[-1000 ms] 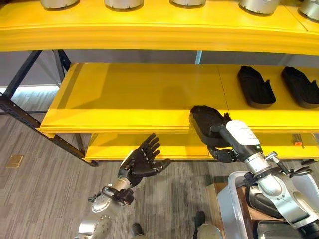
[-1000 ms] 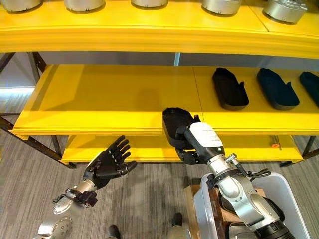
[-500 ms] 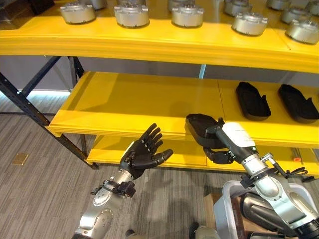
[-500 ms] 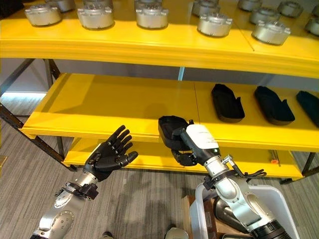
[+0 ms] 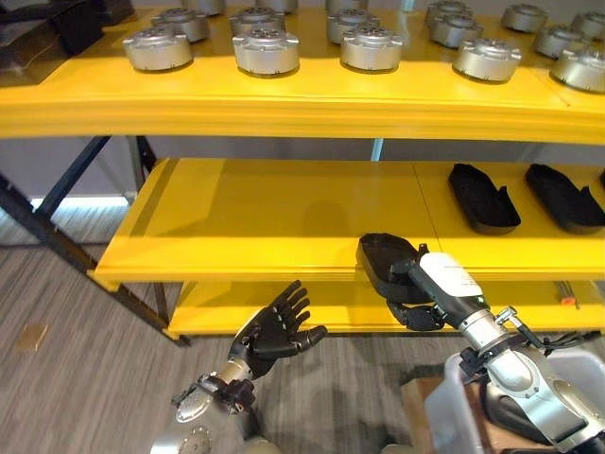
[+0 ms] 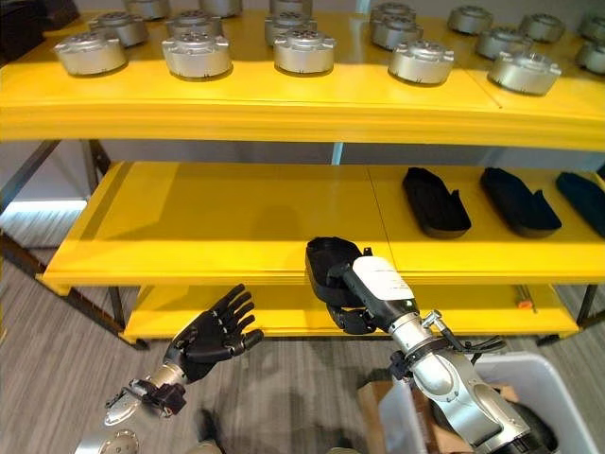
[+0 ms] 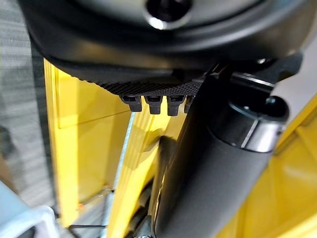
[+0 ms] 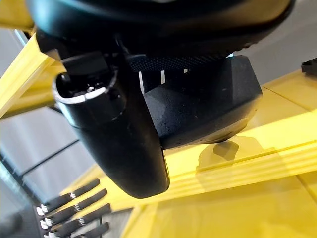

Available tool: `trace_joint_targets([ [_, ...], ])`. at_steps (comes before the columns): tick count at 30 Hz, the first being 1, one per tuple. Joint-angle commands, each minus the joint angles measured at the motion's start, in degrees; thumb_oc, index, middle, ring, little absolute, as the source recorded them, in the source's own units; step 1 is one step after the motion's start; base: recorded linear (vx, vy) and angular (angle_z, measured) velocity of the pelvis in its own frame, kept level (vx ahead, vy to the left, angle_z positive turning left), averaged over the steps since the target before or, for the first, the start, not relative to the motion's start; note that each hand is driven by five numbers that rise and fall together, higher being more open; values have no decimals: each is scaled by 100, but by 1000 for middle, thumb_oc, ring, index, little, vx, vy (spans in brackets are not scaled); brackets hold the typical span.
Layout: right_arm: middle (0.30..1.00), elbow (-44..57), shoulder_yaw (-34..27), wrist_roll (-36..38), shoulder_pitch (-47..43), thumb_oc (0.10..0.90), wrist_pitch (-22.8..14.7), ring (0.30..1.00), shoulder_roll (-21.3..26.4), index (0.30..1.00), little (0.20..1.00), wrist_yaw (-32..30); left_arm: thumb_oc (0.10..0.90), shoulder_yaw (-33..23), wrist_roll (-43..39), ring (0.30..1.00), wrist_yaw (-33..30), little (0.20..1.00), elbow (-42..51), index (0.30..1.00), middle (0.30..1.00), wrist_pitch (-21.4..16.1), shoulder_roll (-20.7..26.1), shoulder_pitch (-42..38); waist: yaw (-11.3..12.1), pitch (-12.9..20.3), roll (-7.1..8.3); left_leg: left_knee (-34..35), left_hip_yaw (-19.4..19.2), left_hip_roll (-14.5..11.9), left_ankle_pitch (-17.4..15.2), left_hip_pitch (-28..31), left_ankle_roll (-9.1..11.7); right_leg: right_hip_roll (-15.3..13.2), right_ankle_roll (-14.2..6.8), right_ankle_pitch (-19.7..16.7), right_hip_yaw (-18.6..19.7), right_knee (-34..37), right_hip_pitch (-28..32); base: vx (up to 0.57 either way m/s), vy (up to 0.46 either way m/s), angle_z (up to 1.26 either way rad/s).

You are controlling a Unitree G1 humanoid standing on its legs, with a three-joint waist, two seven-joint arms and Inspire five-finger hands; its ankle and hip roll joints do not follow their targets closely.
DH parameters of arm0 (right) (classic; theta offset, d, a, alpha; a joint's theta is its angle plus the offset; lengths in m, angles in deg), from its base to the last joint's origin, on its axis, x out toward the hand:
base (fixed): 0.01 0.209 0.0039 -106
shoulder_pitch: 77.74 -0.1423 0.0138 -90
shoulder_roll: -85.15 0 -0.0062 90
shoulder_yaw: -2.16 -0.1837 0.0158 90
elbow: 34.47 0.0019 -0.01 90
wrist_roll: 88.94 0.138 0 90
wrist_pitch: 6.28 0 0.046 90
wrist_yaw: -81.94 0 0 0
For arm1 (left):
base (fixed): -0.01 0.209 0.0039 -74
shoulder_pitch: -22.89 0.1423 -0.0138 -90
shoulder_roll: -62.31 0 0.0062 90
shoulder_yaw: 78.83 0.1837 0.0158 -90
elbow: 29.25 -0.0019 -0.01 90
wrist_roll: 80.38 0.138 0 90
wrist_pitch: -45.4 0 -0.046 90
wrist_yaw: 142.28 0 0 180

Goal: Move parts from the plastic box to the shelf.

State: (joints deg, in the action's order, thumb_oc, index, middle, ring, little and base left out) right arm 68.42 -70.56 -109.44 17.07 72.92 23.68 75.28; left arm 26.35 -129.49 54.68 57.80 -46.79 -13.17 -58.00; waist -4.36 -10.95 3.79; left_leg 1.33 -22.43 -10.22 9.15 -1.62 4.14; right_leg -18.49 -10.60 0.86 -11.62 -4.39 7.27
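A black, shoe-shaped part (image 5: 389, 259) sits gripped over the front edge of the yellow shelf (image 5: 255, 213), three like parts (image 5: 482, 197) lying toward its right end, the grey plastic box (image 6: 558, 390) below.

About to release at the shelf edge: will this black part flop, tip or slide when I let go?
The black part probably stays stiff: it keeps its tray shape in the right hand. It may tip, since it sits right at the middle shelf front lip. It looks light and matte, so sliding seems unlikely.
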Motion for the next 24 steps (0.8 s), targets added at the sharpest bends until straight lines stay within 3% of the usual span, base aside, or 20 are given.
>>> trace_joint_targets([
  [1, 300, 473, -355, 328, -1006, 400, -655, 300, 48, 300, 300, -380, 900, -233, 253, 1000, 314, 1000, 739, 1000, 1000, -784, -70, -623, 92, 54, -258, -474, 177, -51, -668, -32, -68, 917, 289, 634, -343, -439, -153, 206, 151, -3],
  [7, 300, 585, -211, 324, -1166, 400, -497, 300, -201, 300, 300, -357, 900, -302, 431, 1000, 410, 1000, 684, 1000, 1000, -798, -72, -556, 277, 62, -245, -507, 312, 227, -830, 4, -279, 828, 204, 624, -342, -621, -205, 136, 116, -4],
  [10, 300, 555, -105, 868, -1274, 400, -452, 300, -359, 300, 300, -190, 900, -371, 424, 1000, 492, 1000, 717, 1000, 1000, -820, -75, -459, 390, 40, -239, -494, 275, 275, -880, 41, -345, 782, 187, 651, -484, -692, -184, 71, 118, -15],
  [15, 300, 616, -22, 657, -1425, 400, -386, 300, -501, 300, 300, -292, 900, -429, 291, 1000, 623, 1000, 708, 1000, 1000, -841, -103, -403, 532, 75, -175, -571, 153, 390, -982, -55, -478, 742, 184, 823, -665, -783, -26, 30, 153, -21],
  [18, 300, 509, 6, 1042, -1557, 400, -382, 300, -506, 300, 300, -44, 900, -404, 415, 1000, 667, 1000, 729, 1000, 1000, -809, -154, -453, 658, 121, -152, -533, 75, 494, -1082, -56, -545, 602, 112, 1003, -907, -1430, -93, 37, 193, -45],
  [20, 300, 500, 73, 1011, -1677, 400, -337, 300, -506, 300, 300, 71, 900, -423, 560, 1000, 524, 1000, 733, 1000, 1000, -735, -161, -431, 707, 76, -169, -459, -90, 529, -1135, 75, -642, 526, 18, 861, -1146, -2339, -436, 66, 213, -96],
  [21, 300, 491, 151, 1054, -1812, 400, -266, 300, -474, 300, 300, 97, 900, -407, 548, 1000, 421, 1000, 692, 1000, 1000, -738, -160, -450, 681, 29, -170, -426, -159, 554, -1172, 149, -655, 587, -12, 862, -1078, -2724, -726, 67, 139, -67],
  [22, 300, 482, 210, 1030, -1890, 400, -213, 300, -471, 300, 300, 71, 900, -392, 497, 1000, 403, 1000, 656, 1000, 1000, -740, -159, -472, 620, -12, -155, -418, -179, 560, -1184, 193, -624, 827, 33, 888, -982, -2649, -842, 77, 62, -55],
  [24, 300, 438, 248, 1024, -1947, 400, -141, 300, -495, 300, 300, 50, 900, -344, 454, 1000, 414, 1000, 635, 1000, 1000, -726, -160, -543, 491, -109, -155, -466, -144, 517, -1086, 176, -547, 1365, 349, 848, -861, -2027, -887, 32, -58, -44],
])
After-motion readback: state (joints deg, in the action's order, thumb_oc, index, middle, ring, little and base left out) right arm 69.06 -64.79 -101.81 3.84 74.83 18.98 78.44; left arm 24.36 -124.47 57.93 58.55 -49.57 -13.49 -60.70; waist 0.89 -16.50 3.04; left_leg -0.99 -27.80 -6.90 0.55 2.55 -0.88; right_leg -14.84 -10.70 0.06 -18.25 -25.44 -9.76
